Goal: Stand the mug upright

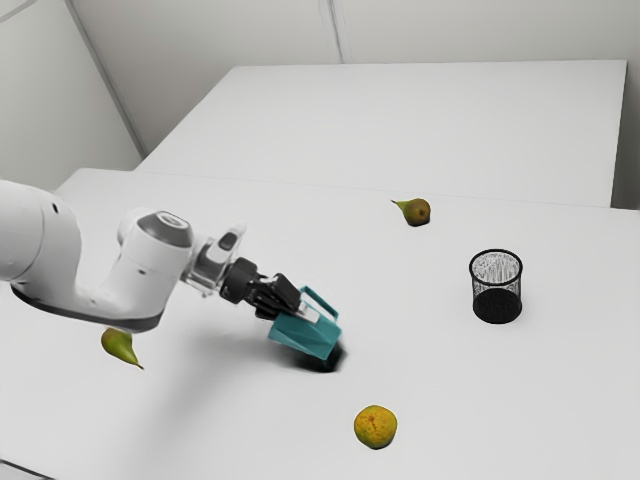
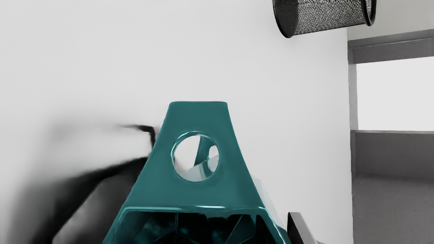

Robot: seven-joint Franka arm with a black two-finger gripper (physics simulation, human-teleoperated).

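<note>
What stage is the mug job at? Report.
Reaching looks done: the gripper is at the mug. In hand: the righting, with the mug tilted over its dark shadow. Left: standing it upright on the table, then backing away.

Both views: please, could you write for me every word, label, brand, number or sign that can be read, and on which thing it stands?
There is no readable text.
Arm: a small round mark on its grey cap, too small to read.
Mug, mesh cup, pears and yellow fruit: no lettering that I can see.
</note>
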